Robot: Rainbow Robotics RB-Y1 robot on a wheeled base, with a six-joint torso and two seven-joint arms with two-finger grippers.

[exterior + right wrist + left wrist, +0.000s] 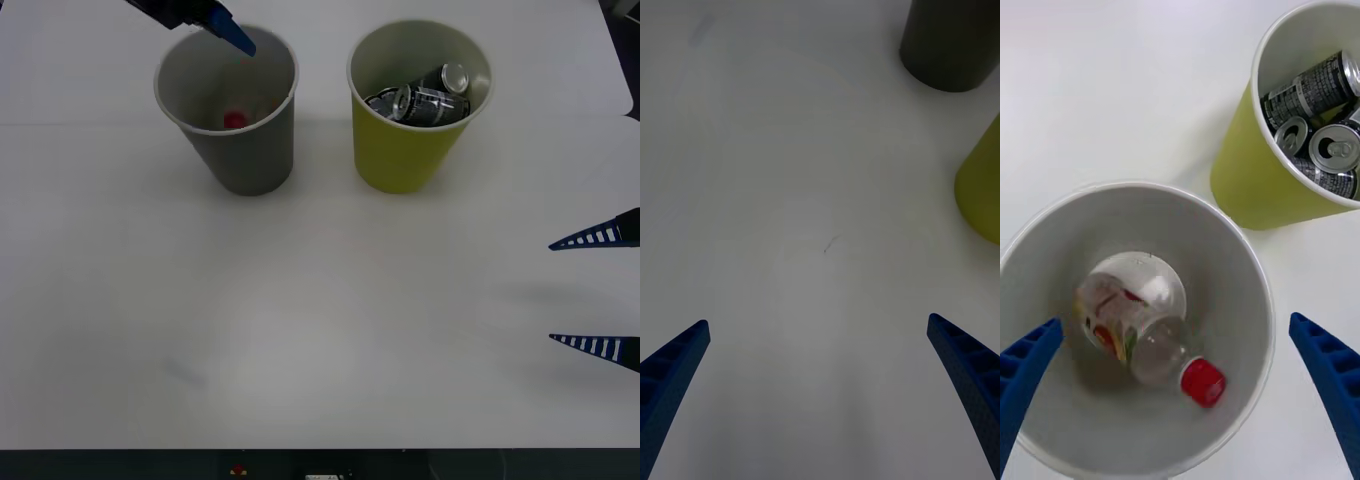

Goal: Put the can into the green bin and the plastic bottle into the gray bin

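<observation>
The gray bin point(250, 150) stands at the back left of the table, and the plastic bottle point(1131, 326) lies inside it with its red cap point(1202, 381) tilted up. To its right, the green bin point(395, 150) holds several dark cans point(425, 100) with silver ends. My left gripper point(1174, 324) hovers open above the gray bin's mouth with nothing between its fingers; one blue finger point(232, 36) reaches over the rim. Low over bare table near the right edge, my right gripper point(550, 292) is open and holds nothing.
The white table point(320, 320) spreads wide in front of both bins. From my right wrist, the gray bin point(951, 45) and green bin point(981, 187) stand well beyond the open right gripper point(818, 322).
</observation>
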